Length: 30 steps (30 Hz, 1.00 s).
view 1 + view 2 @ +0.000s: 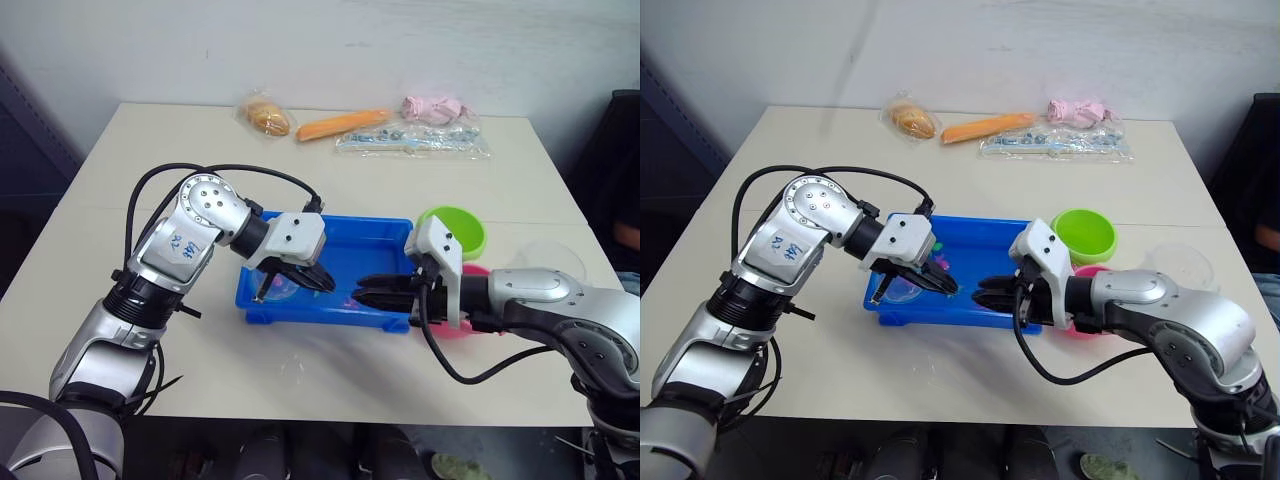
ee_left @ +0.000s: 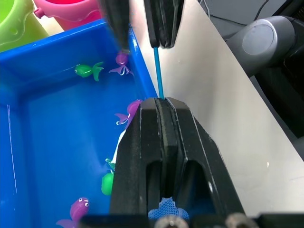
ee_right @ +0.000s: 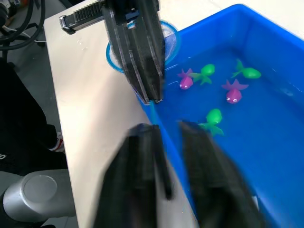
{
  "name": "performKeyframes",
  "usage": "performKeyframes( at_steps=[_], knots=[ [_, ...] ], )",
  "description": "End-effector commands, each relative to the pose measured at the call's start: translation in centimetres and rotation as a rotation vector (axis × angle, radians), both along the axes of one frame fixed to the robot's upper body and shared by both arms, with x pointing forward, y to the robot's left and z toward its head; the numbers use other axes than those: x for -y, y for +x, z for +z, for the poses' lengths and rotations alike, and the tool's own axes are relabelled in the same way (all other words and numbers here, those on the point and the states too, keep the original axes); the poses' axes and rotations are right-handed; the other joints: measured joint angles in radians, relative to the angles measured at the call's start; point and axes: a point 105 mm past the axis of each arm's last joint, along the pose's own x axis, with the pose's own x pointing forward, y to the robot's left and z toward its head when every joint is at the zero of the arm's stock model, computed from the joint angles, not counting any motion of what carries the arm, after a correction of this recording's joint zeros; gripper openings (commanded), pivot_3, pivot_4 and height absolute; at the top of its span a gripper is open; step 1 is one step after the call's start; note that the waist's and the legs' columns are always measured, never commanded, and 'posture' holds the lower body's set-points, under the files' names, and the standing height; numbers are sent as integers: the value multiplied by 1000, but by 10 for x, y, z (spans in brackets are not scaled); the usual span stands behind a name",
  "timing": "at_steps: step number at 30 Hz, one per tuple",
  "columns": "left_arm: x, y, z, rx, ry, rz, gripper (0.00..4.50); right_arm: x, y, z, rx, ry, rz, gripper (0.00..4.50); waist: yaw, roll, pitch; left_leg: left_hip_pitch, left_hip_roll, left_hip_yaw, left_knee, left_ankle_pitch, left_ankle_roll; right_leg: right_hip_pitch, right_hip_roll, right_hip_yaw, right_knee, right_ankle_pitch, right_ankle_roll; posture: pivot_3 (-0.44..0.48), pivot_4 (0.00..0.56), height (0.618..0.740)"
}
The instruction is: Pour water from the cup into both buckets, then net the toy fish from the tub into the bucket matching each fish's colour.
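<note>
Net: small round hoop with blue rim and clear mesh on a thin stick; hoop sits at the tub's near-left corner, over the rim; the stick runs along the tub's near wall toward the right gripper.
Left gripper: fingers closed tight on the net's stick just by the hoop, above the tub's near-left part.
Right gripper: at the tub's near-right edge, facing the left one; in the left wrist view its fingers look still apart around the far end of the stick, though its own wrist view is blurred, so this is not certain.
Tub: shallow rectangular bright blue plastic tray at the middle of the pale table.
Toy fish: tiny plastic ones loose in the tub, a green one and a magenta one among several.
Buckets: lime green pail just beside the tub's far-right corner; pink pail next to it, nearer, partly behind the right arm.
Cup: clear plastic cup right of the pails.
Far edge of table: clear bags of small items.
</note>
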Motion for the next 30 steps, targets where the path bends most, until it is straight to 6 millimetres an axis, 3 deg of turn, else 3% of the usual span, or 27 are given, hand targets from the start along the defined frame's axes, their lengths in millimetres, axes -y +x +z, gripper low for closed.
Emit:
performKeyframes(
  at_steps=[1,7,10,13,17,18,21,25,30],
  knots=[
    [6,-7,8,27,-33,-32,0,0,-1,3,20,0,-3,51,0,0,0,0,0,0,0,0,0,0,0,0,0,0,0,0,150,740],
    [4,-10,12,3,-66,-20,0,3,0,2,17,-2,-9,51,0,0,0,0,0,0,0,0,0,0,0,0,0,0,0,0,150,740],
    [0,-12,28,-36,-202,-9,1044,8,3,5,53,0,-19,0,0,0,0,0,0,0,0,0,0,0,0,0,0,0,0,0,150,740],
    [-12,-11,55,-71,-392,16,2407,14,5,9,88,-15,-19,0,-1,0,0,0,0,-1,0,0,0,0,0,0,0,0,0,0,150,740],
    [-48,1,77,-26,-519,129,4230,24,8,16,144,-44,-11,0,-5,0,0,0,0,-1,0,0,0,0,0,0,0,0,0,0,150,740],
    [-57,3,81,-21,-543,160,4406,27,9,18,160,-54,-12,0,-7,0,0,0,0,0,0,0,0,0,0,0,1,0,0,0,150,740],
    [-91,14,79,-2,-590,303,4406,42,17,25,227,-108,-39,0,-9,0,0,0,1,0,0,0,0,0,0,0,0,0,0,0,150,740],
    [-133,19,52,63,-601,461,4406,70,26,33,317,-210,-82,0,-9,0,0,1,0,0,0,0,0,0,0,0,0,0,0,0,150,740],
    [-151,3,10,-32,-552,546,4406,97,31,27,399,-400,-49,0,-4,0,0,0,0,1,0,0,0,0,0,0,0,0,1,0,150,740]
  ],
)
